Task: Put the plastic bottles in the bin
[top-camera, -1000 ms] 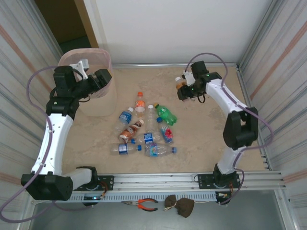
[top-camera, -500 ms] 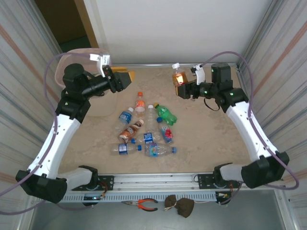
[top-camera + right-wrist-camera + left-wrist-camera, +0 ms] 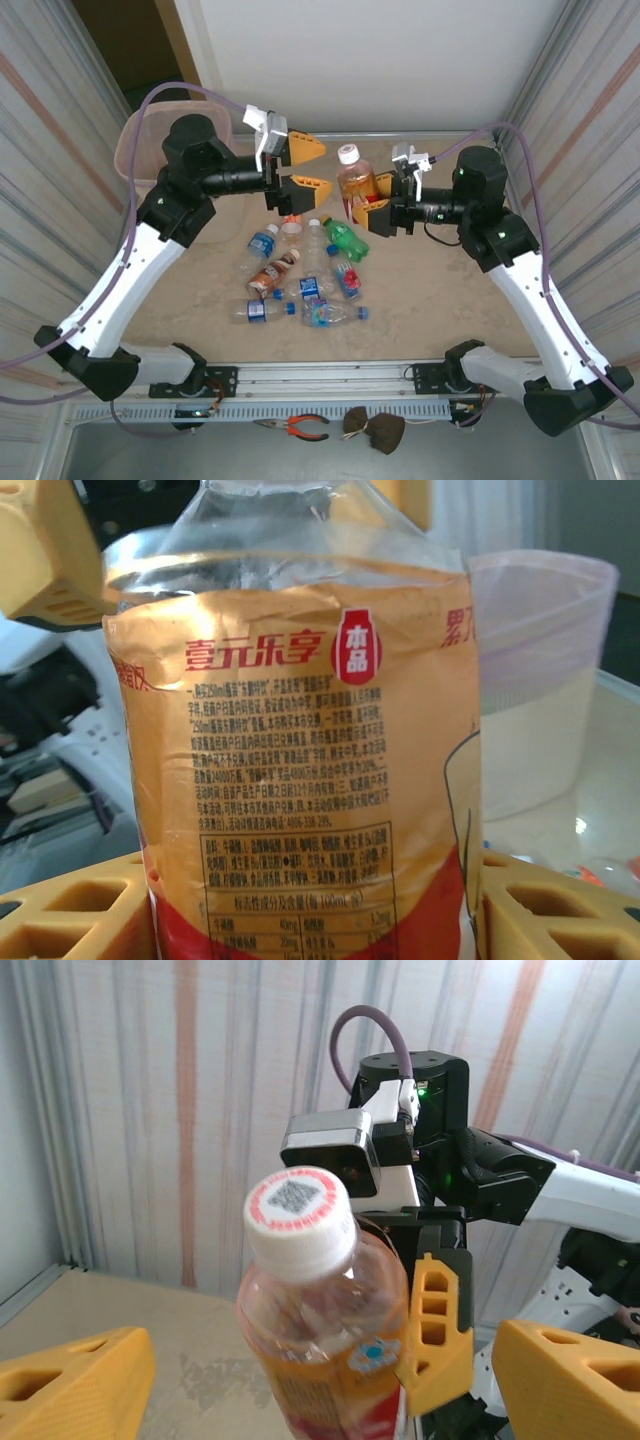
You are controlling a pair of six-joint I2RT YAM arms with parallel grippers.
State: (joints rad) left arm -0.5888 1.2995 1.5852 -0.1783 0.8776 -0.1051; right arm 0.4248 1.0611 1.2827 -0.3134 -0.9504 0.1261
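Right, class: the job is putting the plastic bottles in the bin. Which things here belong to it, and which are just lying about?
Belong to the job: orange-label bottle, gripped by the right arm's fingers; loose bottles lying in a cluster; pink-lined bin.

Just lying about: red-handled pliers; brown bundle beside them.

Arms: white shells are alternating with black rounded joint housings on the left arm [image 3: 120,285] and right arm [image 3: 538,292].
Cables: a lavender cable [image 3: 368,1010] is looping along each arm.
Grippers: the left gripper [image 3: 308,167] and right gripper [image 3: 377,203] are wearing yellow-orange fingers with rectangular cut-outs.
Wrist: a green light [image 3: 421,1088] is glowing on black housing.
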